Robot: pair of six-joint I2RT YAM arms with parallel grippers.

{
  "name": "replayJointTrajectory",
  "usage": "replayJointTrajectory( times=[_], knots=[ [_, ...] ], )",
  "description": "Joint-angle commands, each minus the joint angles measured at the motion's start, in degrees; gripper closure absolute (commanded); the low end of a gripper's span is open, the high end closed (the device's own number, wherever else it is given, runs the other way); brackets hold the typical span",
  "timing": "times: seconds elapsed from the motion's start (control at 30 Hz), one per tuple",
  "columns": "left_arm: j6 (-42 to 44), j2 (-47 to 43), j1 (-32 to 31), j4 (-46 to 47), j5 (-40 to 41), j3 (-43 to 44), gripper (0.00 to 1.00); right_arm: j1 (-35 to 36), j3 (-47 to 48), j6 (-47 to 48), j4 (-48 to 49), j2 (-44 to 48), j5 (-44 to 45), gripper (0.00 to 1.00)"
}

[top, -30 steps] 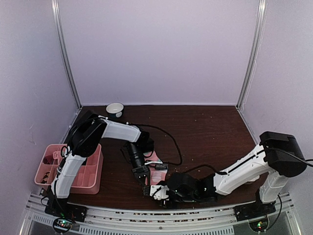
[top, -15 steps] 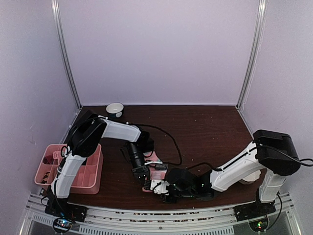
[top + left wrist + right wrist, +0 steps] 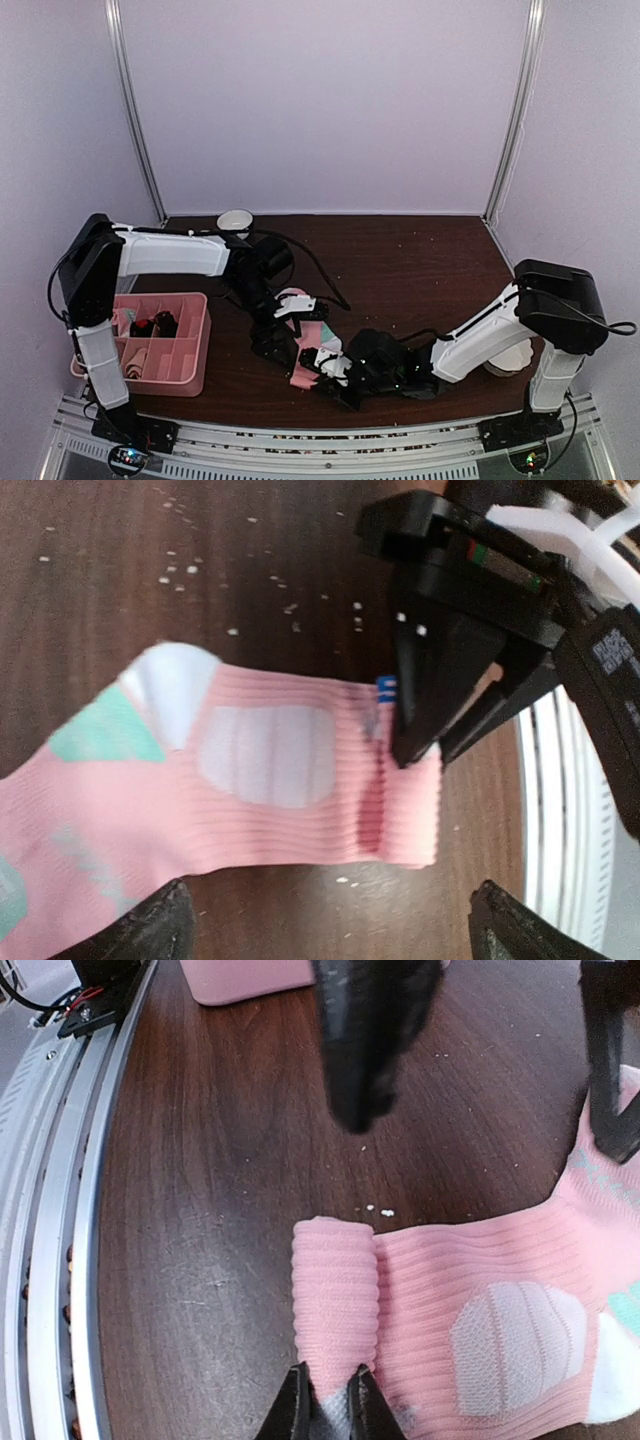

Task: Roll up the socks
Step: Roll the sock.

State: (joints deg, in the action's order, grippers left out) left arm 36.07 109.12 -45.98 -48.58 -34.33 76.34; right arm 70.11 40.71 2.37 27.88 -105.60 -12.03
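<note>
A pink sock [image 3: 280,780] with mint-green and white patches lies flat on the dark table, its end turned over into a small roll [image 3: 335,1295]. My right gripper [image 3: 332,1410] is shut on that rolled end, pinching it from the near side. My left gripper [image 3: 335,930] hovers over the sock, open wide with nothing between its fingertips [image 3: 150,930]. From above, the sock [image 3: 310,340] lies between the left gripper [image 3: 275,345] and the right gripper [image 3: 325,375]. The rest of the sock runs out of the wrist views.
A pink divided tray [image 3: 195,345] with dark items in it stands at the near left. A white bowl [image 3: 235,222] sits at the back left. Another white object [image 3: 505,355] lies by the right arm. The metal rail [image 3: 50,1260] runs along the near table edge.
The left gripper opened, let go of the sock and rose, its elbow swinging left. The right gripper moved in and shut on the sock's rolled end.
</note>
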Motion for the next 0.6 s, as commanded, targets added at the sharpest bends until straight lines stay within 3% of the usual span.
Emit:
replayJointTrajectory(
  times=[0.0, 0.2, 0.27, 0.33, 0.37, 0.47, 0.57],
  knots=[
    [-4.55, -7.52, 1.61, 15.44, 9.14, -5.11, 0.02, -1.36, -3.31, -8.49, -10.93, -4.14, -8.94, 0.96],
    [-7.76, -16.38, 2.43, 22.45, 22.88, -8.05, 0.02, -6.59, -2.59, -16.54, -11.03, -6.66, -18.7, 0.97],
    [-10.83, -20.18, 3.64, 29.21, 28.78, -11.35, 0.02, -8.08, -2.4, -19.13, -10.93, -7.76, -21.36, 0.97],
    [-16.91, -19.64, 4.16, 35.9, 44.68, -13.58, 0.02, -9.26, -1.43, -20.87, -12.21, -9.17, -23.41, 0.97],
    [-16.18, -18.65, 5.09, 33.61, 43.07, -12.17, 0.02, -9.81, -0.9, -21.51, -13.21, -9.93, -24.07, 0.97],
    [-11.09, -16.78, 8.53, 22.48, 21.12, -9.83, 0.02, -11.47, 0.26, -23.65, -15.67, -12.0, -25.3, 0.98],
    [-4.39, -18.56, 4.49, 23.39, 16.27, -15.65, 0.04, -12.99, 0.4, -25.99, -16.96, -12.64, -24.84, 0.98]
  ],
)
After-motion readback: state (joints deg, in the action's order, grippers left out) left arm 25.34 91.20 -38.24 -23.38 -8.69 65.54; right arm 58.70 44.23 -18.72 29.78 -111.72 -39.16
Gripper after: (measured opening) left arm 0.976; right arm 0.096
